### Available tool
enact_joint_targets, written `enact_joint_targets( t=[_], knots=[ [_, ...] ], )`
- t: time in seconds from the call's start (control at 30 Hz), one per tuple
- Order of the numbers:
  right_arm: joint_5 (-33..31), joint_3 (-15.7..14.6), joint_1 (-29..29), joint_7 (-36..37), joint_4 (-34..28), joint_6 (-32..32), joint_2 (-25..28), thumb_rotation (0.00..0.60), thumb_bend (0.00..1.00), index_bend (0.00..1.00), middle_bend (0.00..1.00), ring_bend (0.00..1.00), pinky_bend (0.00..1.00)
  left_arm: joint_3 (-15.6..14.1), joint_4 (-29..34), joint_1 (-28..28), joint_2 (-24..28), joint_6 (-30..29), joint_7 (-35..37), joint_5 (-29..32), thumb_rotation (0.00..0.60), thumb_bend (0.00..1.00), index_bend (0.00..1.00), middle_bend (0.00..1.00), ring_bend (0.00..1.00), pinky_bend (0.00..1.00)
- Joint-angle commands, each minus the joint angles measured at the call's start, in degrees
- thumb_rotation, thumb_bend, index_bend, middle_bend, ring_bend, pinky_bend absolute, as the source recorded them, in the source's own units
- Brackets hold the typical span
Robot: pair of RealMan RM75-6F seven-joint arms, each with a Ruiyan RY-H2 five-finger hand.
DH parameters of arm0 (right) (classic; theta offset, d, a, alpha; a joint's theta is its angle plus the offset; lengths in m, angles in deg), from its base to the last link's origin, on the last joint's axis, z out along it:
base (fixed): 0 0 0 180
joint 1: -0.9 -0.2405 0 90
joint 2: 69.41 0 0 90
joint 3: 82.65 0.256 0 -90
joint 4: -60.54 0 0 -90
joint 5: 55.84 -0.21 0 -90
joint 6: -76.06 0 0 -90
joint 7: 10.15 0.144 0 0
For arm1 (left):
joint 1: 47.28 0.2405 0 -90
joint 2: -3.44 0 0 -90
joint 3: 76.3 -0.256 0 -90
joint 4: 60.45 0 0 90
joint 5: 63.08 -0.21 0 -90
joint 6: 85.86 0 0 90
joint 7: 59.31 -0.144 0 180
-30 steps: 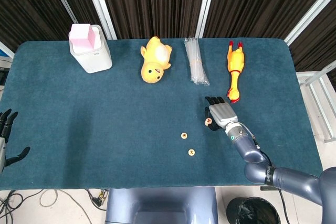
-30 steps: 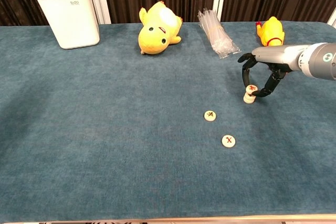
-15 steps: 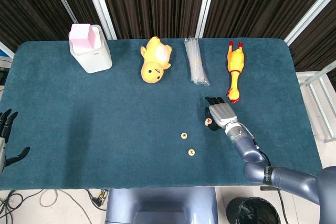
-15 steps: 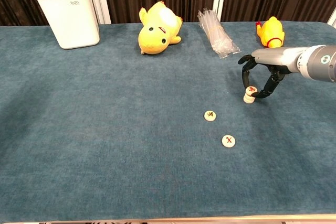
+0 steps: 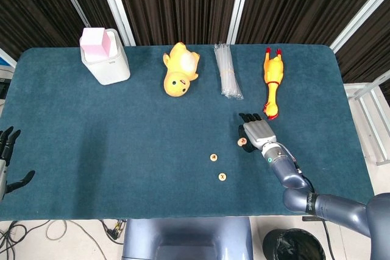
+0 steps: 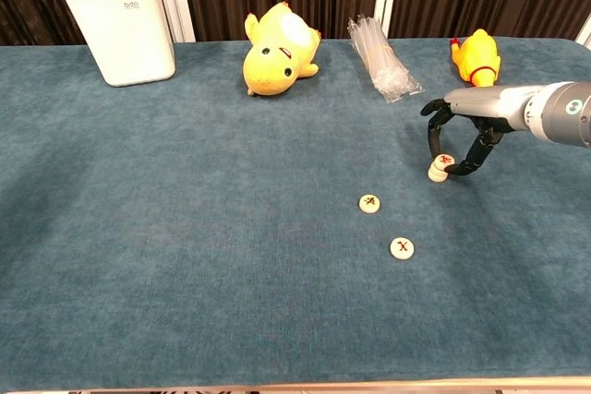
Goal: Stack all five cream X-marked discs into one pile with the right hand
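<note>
A short pile of cream X-marked discs (image 6: 438, 171) stands right of the table's middle, also seen as the pile (image 5: 241, 142) in the head view. My right hand (image 6: 464, 136) arches over it from the right. Thumb and fingertips (image 6: 458, 167) pinch the top disc (image 6: 444, 161), which sits tilted on the pile. Two single discs lie flat to the front left: one disc (image 6: 369, 203) nearer the pile and another disc (image 6: 401, 248) closer to the front edge. My left hand (image 5: 6, 156) hangs open off the table's left edge, holding nothing.
Along the back stand a white tissue box (image 6: 120, 20), a yellow plush duck (image 6: 277, 43), a clear bag of straws (image 6: 380, 57) and a rubber chicken (image 5: 272, 83), which lies just behind my right hand (image 5: 256, 133). Dark blue cloth (image 6: 185, 228) covers the table.
The top disc has come down from slightly above the pile to rest on it. My right hand has stayed in place, still arched over the pile.
</note>
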Motion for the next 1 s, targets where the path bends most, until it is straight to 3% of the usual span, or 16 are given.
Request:
enact_joint_targets(
  t=[0.03, 1.0],
  knots=[
    [0.12, -0.09, -0.02, -0.13, -0.12, -0.12, 0.05, 0.600, 0.41, 0.52, 0.01, 0.03, 0.04, 0.02, -0.01, 0.00, -0.04, -0.02, -0.09, 0.05, 0.600, 0.17, 0.05, 0.00, 0.00, 0.06],
    [-0.31, 0.01, -0.46, -0.03, 0.23, -0.15, -0.47, 0.600, 0.41, 0.48, 0.01, 0.03, 0.04, 0.01, -0.09, -0.05, -0.04, 0.09, 0.02, 0.04, 0.600, 0.17, 0.05, 0.00, 0.00, 0.05]
  ],
)
